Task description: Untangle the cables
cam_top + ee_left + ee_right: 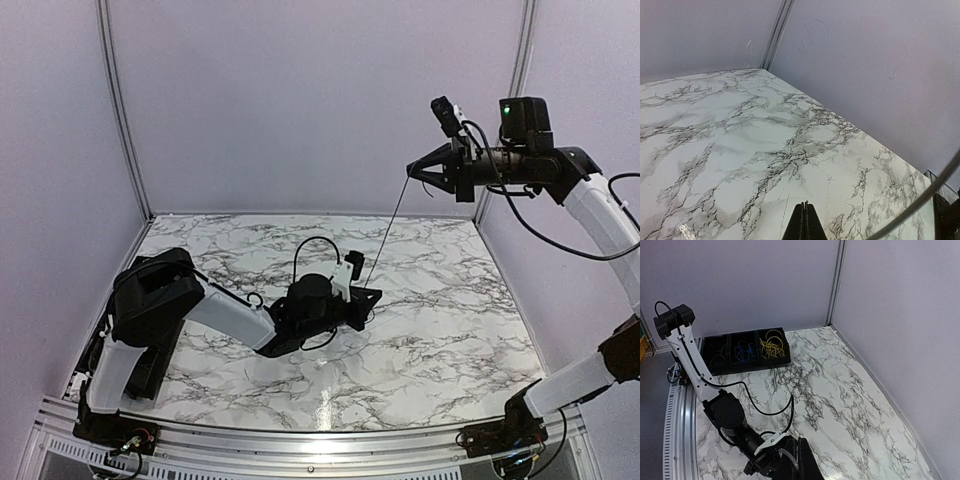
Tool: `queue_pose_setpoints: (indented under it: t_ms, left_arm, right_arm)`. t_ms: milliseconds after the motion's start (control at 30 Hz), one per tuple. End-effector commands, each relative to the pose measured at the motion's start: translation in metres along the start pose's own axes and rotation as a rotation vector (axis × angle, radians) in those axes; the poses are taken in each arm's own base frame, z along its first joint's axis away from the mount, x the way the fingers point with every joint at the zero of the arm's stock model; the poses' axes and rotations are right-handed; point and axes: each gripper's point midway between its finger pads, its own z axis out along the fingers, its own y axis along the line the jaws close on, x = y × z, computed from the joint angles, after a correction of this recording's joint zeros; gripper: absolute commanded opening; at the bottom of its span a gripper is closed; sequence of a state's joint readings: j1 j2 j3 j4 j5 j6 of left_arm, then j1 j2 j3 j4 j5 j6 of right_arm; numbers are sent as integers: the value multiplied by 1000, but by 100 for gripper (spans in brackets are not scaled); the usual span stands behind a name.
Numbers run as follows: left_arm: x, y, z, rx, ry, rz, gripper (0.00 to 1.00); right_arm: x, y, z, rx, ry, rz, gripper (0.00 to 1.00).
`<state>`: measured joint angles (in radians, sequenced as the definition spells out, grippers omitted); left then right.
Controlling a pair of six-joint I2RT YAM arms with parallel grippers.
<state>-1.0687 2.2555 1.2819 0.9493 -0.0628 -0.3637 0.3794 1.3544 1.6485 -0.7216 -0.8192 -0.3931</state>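
Left edge of the table (450, 320): a black three-bin tray (752, 365) sits next to the left arm's base; only the right wrist cam sees it clearly. The middle bin has the blue cables (745, 351), and the bin toward the far-left corner has the yellow cables (771, 346). The bin nearest the base is too dark to read. Left arm is folded low across the table, with the left gripper (368, 293) down near the table's centre; can't tell if it's touching the surface or just above it. Left wrist cam shows the fingers (799, 225) pressed together with no gap. One thin black cable (387, 230) runs from that tip up and to the right, clear of the table, to the right gripper (410, 172). The line is straight and slanted, so it reads as taut and pinched at both ends. Right arm is raised high above the far-right part of the table with the forearm sloping steeply up to the wrist. Its gripper points left, jaws closed to a point on the cable's top end.
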Motion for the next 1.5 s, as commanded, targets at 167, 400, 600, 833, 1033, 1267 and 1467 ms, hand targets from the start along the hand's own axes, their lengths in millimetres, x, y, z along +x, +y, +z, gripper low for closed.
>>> queue_pose_setpoints:
  t_ms: [167,400,600,833,1033,1267,1467]
  left_arm:
    - [40,21,-13,-62,79,-22,10]
    - [27,20,-34,-63,48,-25,1]
    - [-11,15,-74,-80,-24,-15,0]
    - [-46,18,-119,-198,65,-1,0]
    - [-39,34,-161,-360,305,24,0]
    - [-38,68,-231,-639,502,75,0]
    - [-70,80,-295,-805,451,13,0]
  right_arm:
    - [-41,1,-26,44,-99,-40,0]
    - [-2,-14,-9,76,-40,7,0]
    - [64,-40,4,193,79,46,0]
    - [157,-6,31,-19,211,47,33]
    - [185,15,43,-162,206,95,49]
    - [209,29,63,-253,251,150,50]
    - [218,45,73,-279,291,120,51]
